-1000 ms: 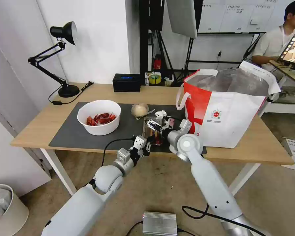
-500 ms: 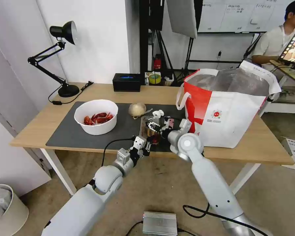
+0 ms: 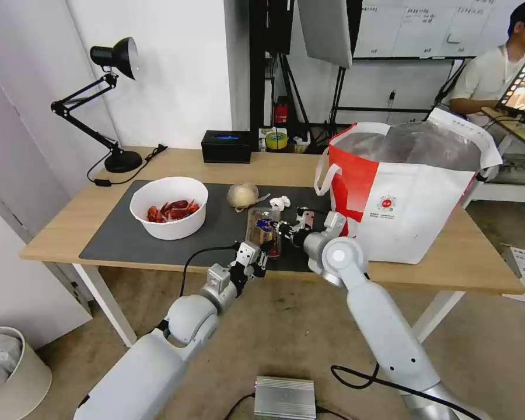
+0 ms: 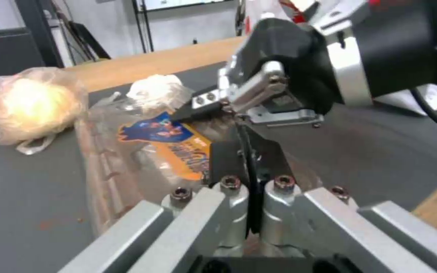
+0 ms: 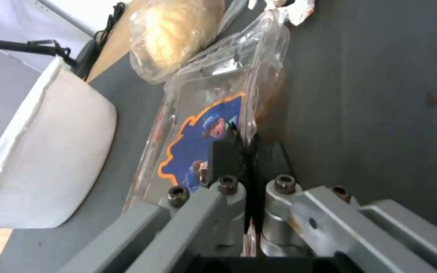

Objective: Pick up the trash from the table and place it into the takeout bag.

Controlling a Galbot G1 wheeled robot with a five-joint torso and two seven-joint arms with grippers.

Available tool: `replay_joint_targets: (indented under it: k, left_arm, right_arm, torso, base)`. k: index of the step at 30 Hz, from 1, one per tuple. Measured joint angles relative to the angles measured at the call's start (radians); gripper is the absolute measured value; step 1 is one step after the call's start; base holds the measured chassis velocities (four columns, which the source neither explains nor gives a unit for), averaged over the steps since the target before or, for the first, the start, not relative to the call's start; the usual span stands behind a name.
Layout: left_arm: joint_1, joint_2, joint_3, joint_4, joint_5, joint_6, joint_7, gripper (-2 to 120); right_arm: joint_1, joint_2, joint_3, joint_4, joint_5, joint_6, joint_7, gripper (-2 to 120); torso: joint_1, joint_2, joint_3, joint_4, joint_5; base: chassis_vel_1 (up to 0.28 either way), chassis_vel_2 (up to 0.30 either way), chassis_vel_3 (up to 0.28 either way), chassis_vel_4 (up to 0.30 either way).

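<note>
A clear clamshell box (image 3: 261,221) (image 4: 142,151) (image 5: 203,113) with a blue-orange label lies on the dark mat (image 3: 122,245) near the table's (image 3: 58,227) front edge. My left gripper (image 3: 262,252) (image 4: 249,148) is shut on its near rim. My right gripper (image 3: 284,226) (image 5: 246,146) is shut on its side rim. The white bowl (image 3: 169,221) (image 5: 41,151) of red shells stands to the left. A beige cup (image 3: 242,194) (image 4: 26,102) wrapped in plastic and a crumpled tissue (image 3: 280,202) (image 4: 155,89) lie just behind the box. The takeout bag (image 3: 414,216) stands open on the right.
A black desk lamp (image 3: 124,160) and a black tissue box (image 3: 226,146) stand along the table's back. A white bin (image 3: 11,373) and a silver box (image 3: 284,398) with cables are on the floor in front.
The clamshell box has come down flatter on the mat. The mat, with the bowl and cup on it, has slid slightly left. The right gripper has shifted a little right.
</note>
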Motion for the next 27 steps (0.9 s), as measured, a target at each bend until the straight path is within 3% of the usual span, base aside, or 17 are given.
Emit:
replay_joint_targets:
  k: [11, 16, 27]
  left_arm:
    - [0.023, 0.016, -0.037, -0.031, -0.022, 0.000, -0.006, 0]
    - [0.104, 0.035, -0.135, -0.108, -0.030, -0.002, -0.006, 0]
    - [0.234, 0.025, -0.246, -0.169, -0.006, -0.035, 0.010, 0]
  right_arm:
    - [0.004, 0.008, 0.002, -0.006, 0.000, 0.002, -0.006, 0]
    - [0.008, 0.014, 0.017, 0.004, 0.000, 0.011, -0.041, 0]
    - [0.017, -0.014, 0.034, 0.071, 0.004, 0.047, -0.098, 0]
  torso:
    - [0.000, 0.000, 0.000, -0.0002, -0.0002]
    - [0.000, 0.000, 0.000, -0.0001, -0.0001]
    - [0.000, 0.000, 0.000, -0.0001, -0.0002]
  base:
    - [0.000, 0.000, 0.000, 0.000]
    - [0.000, 0.000, 0.000, 0.000]
    - [0.000, 0.000, 0.000, 0.000]
